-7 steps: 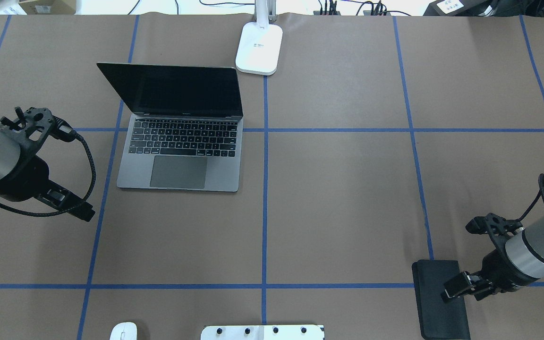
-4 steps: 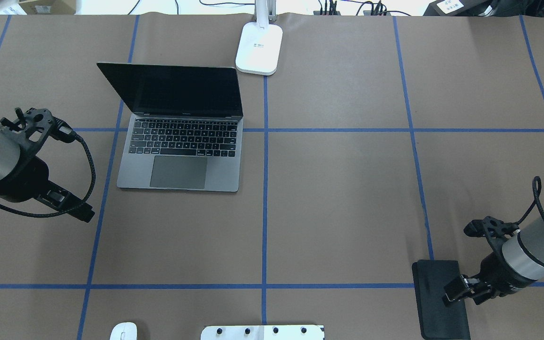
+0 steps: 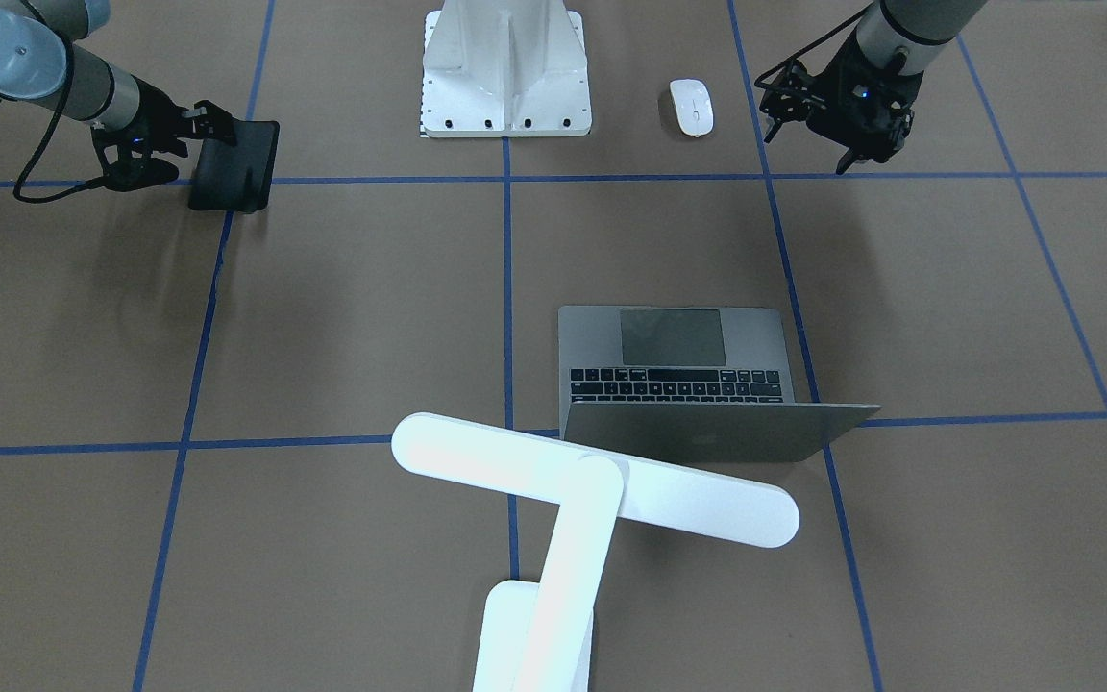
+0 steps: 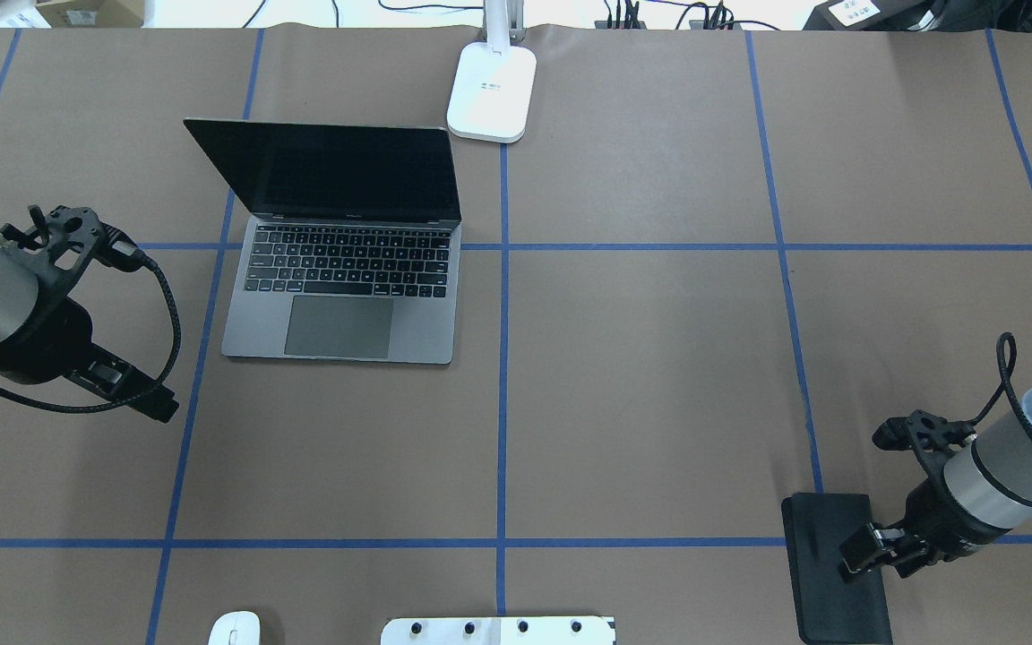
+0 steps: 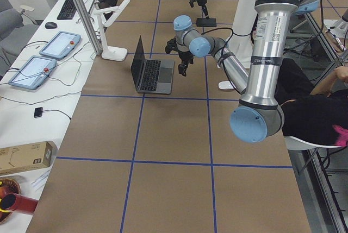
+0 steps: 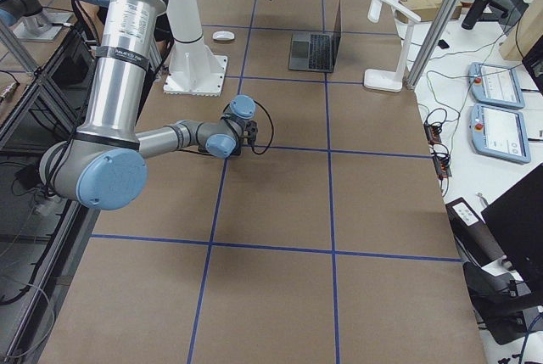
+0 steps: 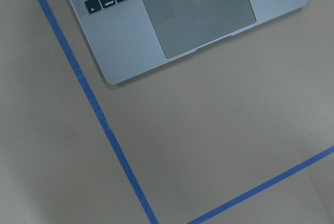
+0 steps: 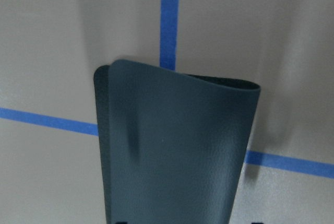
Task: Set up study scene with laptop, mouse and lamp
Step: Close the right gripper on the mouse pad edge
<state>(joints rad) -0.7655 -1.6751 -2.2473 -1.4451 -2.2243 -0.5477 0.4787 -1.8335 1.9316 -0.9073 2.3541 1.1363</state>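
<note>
Black and flexible, the mat is about to be gripped at its right-hand edge by the right gripper, whose jaws are still open; the sheet is seen curled up off the brown table. Its long axis runs away from the robot, at the near right corner. The laptop stands open well to the left and farther out, across the centre tape line, so the coming carry is judged to run leftward and outward, toward the spot just right of the keyboard. The mouse lies at the near edge on the left half, nearer the left gripper, which hangs beside the laptop's left side; its jaws are wide apart. The lamp is stood at the far edge.
</note>
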